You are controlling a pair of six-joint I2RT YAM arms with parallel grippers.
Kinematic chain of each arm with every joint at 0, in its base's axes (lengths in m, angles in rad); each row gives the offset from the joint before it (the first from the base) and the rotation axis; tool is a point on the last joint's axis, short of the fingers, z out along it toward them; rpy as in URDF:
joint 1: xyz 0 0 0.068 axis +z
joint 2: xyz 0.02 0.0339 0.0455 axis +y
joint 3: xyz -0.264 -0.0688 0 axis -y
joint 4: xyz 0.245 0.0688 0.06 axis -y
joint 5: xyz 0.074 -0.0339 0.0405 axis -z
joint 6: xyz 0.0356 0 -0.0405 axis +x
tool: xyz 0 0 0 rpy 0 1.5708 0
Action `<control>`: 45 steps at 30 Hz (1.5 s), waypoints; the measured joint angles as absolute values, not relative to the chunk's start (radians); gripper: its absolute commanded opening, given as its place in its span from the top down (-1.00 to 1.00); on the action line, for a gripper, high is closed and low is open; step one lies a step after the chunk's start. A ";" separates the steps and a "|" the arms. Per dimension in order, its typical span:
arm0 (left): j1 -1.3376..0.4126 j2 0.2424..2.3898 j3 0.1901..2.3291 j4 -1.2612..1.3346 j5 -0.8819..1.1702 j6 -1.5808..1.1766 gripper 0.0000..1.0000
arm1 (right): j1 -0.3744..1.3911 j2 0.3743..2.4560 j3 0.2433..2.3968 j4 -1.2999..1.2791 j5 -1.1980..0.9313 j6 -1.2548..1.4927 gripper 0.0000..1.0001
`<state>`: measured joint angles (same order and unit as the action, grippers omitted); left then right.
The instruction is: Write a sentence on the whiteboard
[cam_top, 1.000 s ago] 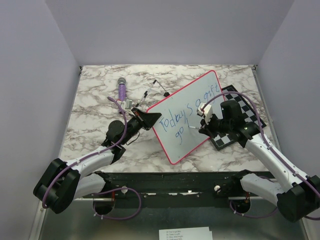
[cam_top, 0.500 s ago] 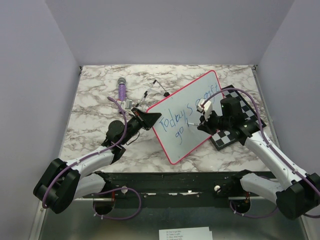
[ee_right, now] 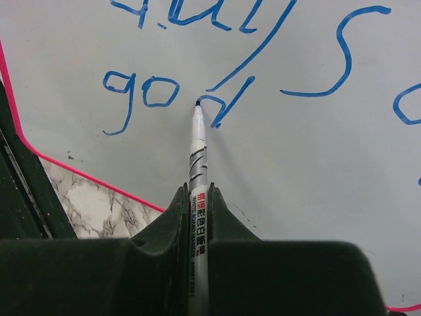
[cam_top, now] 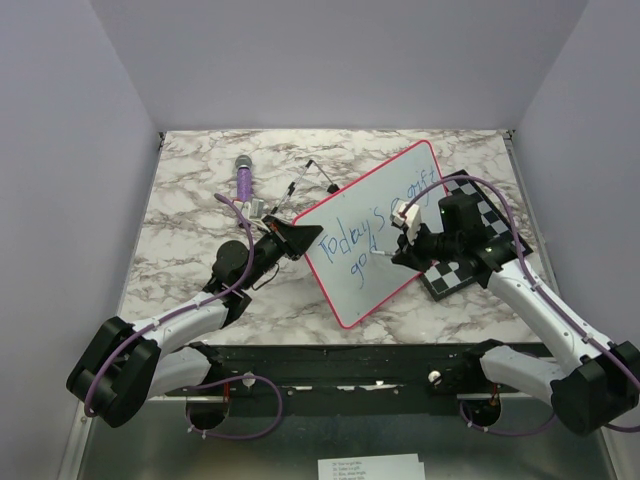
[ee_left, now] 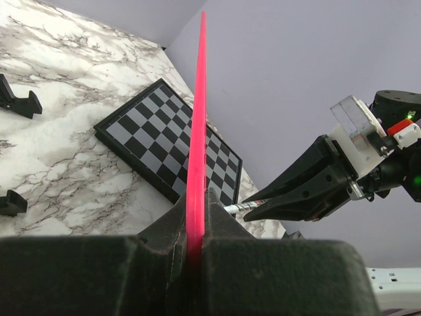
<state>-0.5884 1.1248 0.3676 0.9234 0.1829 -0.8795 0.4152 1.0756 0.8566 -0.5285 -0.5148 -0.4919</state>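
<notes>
Table: we're over a marble-patterned tabletop [cam_top: 200, 200], both arms reaching in from the near edge.
Whiteboard: there it is, right of centre, the pink-rimmed whiteboard [cam_top: 378, 290] turned at a slant. Its left corner is in the left arm's grip and its right side overlaps the chessboard from where we look down.
Chessboard: a black-and-white chessboard [cam_top: 452, 278] lies flat at the right side of the table, partly hidden by the right arm.
Left gripper: we see the left gripper [cam_top: 290, 238] clamped tight on the board's pink rim. On its wrist view the rim runs edge-on straight up from between the fingers [ee_left: 164, 230].
Right gripper: the right gripper [cam_top: 405, 250] is closed hard around a marker and pointed at the board's face.
Purple object: a purple-handled object with a grey head [cam_top: 243, 178] lies at the far left of the table, well apart from the board.
Marker: the white-barrelled marker [ee_right: 197, 151] sticks out from the right fingers [ee_right: 223, 217]. Its tip is down on the white surface, just right of "go", at the start of a short blue stroke.
Sentence: the sentence [cam_top: 345, 240] is in blue handwriting. We read "Today's a gift" on the upper line, with "go" and that fresh stroke beneath.
</notes>
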 measured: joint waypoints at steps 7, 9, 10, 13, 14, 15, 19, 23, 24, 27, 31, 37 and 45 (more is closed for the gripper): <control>-0.589 1.125 0.368 0.925 0.183 -0.879 1.00 | 0.415 1.052 0.833 -0.566 -0.512 -0.520 0.99; -0.588 1.125 0.368 0.925 0.183 -0.879 1.00 | 0.415 1.042 0.824 -0.575 -0.507 -0.524 0.99; -0.588 1.125 0.368 0.925 0.183 -0.879 1.00 | 0.415 1.039 0.820 -0.578 -0.502 -0.524 0.99; -0.589 1.125 0.368 0.925 0.183 -0.879 1.00 | 0.415 1.034 0.813 -0.578 -0.477 -0.524 0.99; -0.589 1.125 0.368 0.925 0.183 -0.879 1.00 | 0.415 1.032 0.812 -0.578 -0.467 -0.521 0.99; -0.589 1.125 0.368 0.925 0.183 -0.879 1.00 | 0.415 1.030 0.812 -0.577 -0.458 -0.519 0.99; -0.589 1.124 0.368 0.925 0.183 -0.879 1.00 | 0.415 1.024 0.812 -0.564 -0.434 -0.506 0.99; -0.589 1.122 0.368 0.925 0.183 -0.879 1.00 | 0.415 1.025 0.817 -0.561 -0.436 -0.498 0.99; -0.589 1.121 0.368 0.924 0.183 -0.879 1.00 | 0.415 1.025 0.818 -0.558 -0.440 -0.498 0.99; -0.589 1.120 0.368 0.923 0.183 -0.878 1.00 | 0.415 1.025 0.826 -0.550 -0.468 -0.497 0.99; -0.589 1.120 0.368 0.922 0.183 -0.878 1.00 | 0.415 1.027 0.830 -0.537 -0.500 -0.494 0.99; -0.590 1.120 0.368 0.923 0.183 -0.878 1.00 | 0.415 1.067 0.846 -0.520 -0.515 -0.485 0.99; -0.589 1.120 0.368 0.919 0.183 -0.876 1.00 | 0.415 1.076 0.849 -0.519 -0.522 -0.480 0.99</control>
<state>-0.5888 1.1202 0.3676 0.9192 0.1825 -0.8761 0.4149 1.0763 0.8494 -0.5194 -0.5217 -0.4797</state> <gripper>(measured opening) 0.099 0.140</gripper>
